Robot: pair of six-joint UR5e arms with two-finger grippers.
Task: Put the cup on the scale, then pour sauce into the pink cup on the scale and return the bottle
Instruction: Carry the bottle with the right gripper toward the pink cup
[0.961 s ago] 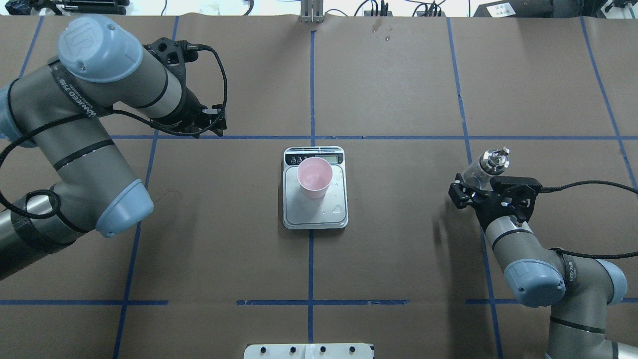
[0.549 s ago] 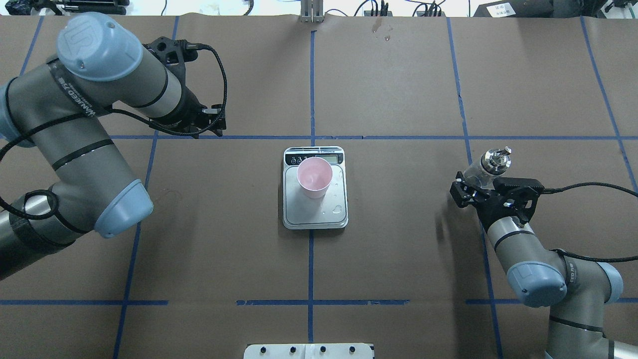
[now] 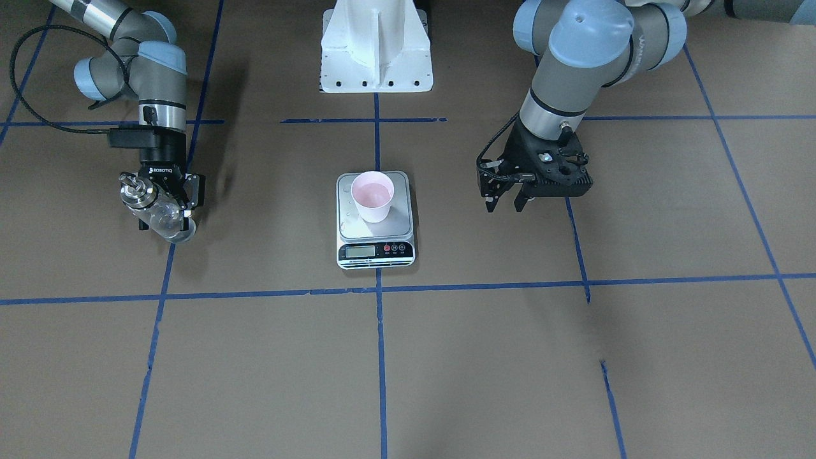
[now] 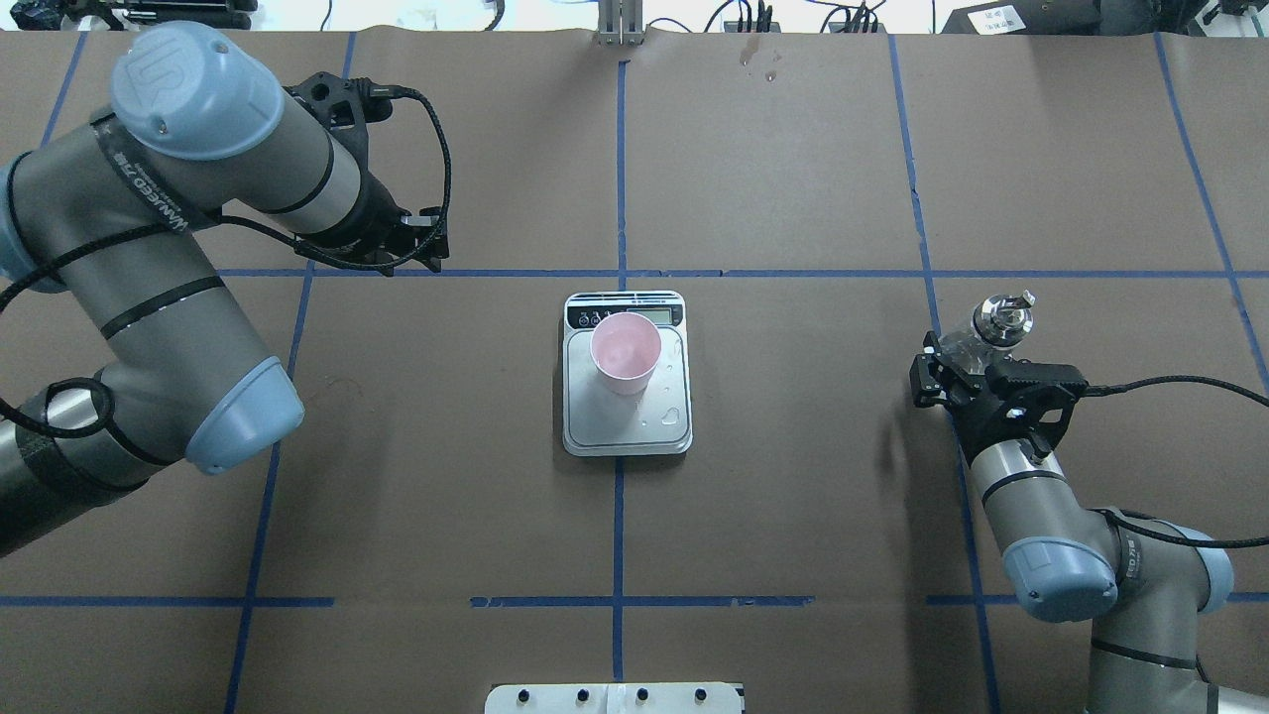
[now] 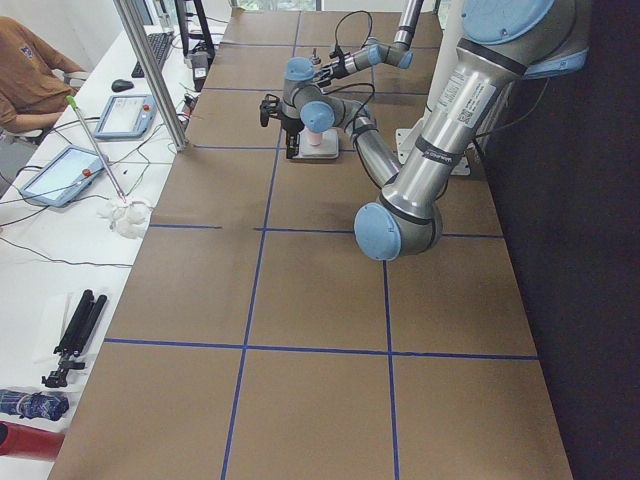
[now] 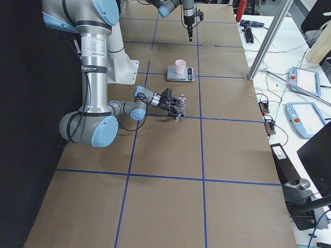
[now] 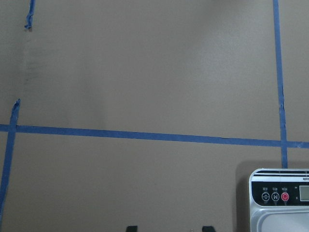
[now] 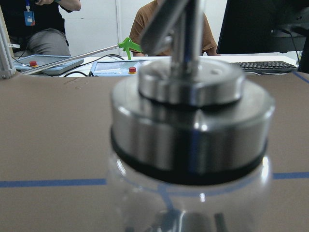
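The pink cup (image 4: pixel 626 352) stands upright on the silver platform of the scale (image 4: pixel 674 436), toward the display end, also seen as the cup (image 3: pixel 373 196) from the front. The clear bottle (image 4: pixel 999 319) with its silver cap is tilted, and my right gripper (image 4: pixel 957 355) is shut on its glass body, far right of the scale. In the right wrist view the bottle cap (image 8: pixel 193 125) fills the frame. The sauce is too clear to make out. My left gripper (image 3: pixel 505 205) hangs open and holds nothing, beyond the scale's far left corner.
A few droplets (image 4: pixel 674 415) lie on the scale platform. Blue tape lines (image 4: pixel 619 149) cross the brown table. The robot's white base (image 3: pixel 376 48) stands in front of the scale. Tablets and cables (image 6: pixel 300 111) lie on the side bench, where people sit.
My right arm has shifted a little to the right, away from the scale, carrying the bottle with it. The left arm, cup and scale have stayed put.
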